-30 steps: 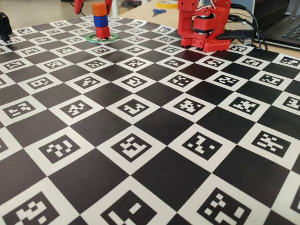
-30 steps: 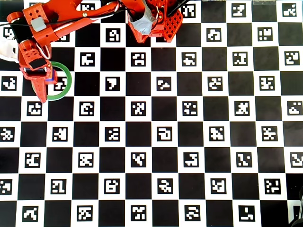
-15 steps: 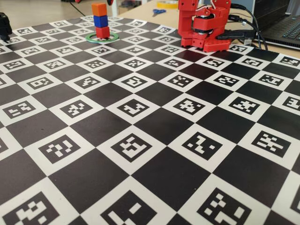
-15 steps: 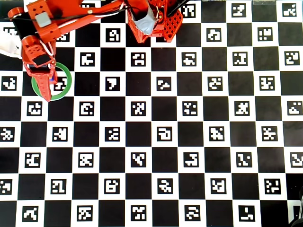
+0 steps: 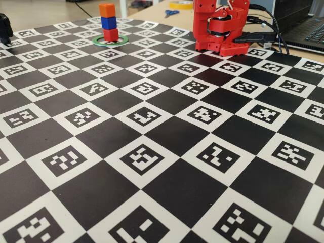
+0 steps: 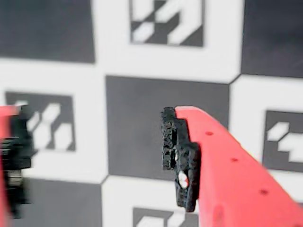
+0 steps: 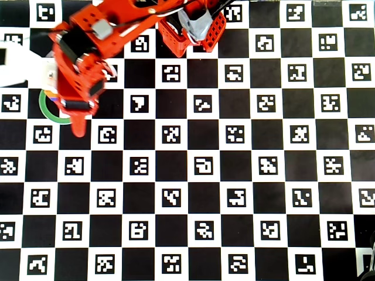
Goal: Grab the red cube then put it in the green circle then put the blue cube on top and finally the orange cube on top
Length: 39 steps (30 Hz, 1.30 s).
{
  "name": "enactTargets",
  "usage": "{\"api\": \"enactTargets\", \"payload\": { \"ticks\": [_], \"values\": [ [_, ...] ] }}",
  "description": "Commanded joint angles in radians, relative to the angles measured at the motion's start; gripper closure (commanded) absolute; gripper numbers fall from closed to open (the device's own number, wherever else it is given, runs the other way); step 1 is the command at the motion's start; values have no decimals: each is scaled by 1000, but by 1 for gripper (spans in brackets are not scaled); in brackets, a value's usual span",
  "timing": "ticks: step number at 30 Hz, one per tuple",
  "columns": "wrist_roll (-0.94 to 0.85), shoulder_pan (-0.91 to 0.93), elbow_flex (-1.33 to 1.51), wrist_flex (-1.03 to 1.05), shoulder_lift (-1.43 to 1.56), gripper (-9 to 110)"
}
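Note:
In the fixed view the red cube (image 5: 111, 34) stands inside the green circle (image 5: 97, 42) at the far left of the board. The blue cube (image 5: 108, 23) rests on it, and the orange cube (image 5: 107, 9) tops the stack. My gripper is out of that view. From overhead, the gripper (image 7: 77, 120) hangs just right of the green circle (image 7: 44, 109), and the arm hides part of the stack. The wrist view shows my gripper (image 6: 94, 161) open over bare checkered squares, its black-padded right finger (image 6: 180, 158) holding nothing.
The arm's red base (image 5: 220, 28) stands at the board's far edge, with cables and a laptop (image 5: 309, 30) to its right. Blue scissors (image 5: 171, 12) lie behind the board. A black object (image 5: 4, 28) sits at far left. A white part sits on the moving arm.
The gripper has lifted out of the top of the fixed view. From overhead it has swung right, off the stack, which stays standing.

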Motion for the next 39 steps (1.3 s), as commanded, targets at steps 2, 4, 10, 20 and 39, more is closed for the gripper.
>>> {"api": "enactTargets", "payload": {
  "ticks": [2,4,10,20,39],
  "values": [
    [86,-156,71,-63,161,86],
    [109,-212,106,-81,179,87],
    [126,-351,307,-225,314,93],
    [-15,-546,738,-483,555,104],
    [-305,-699,1355,-660,1141,107]
  ]
}}
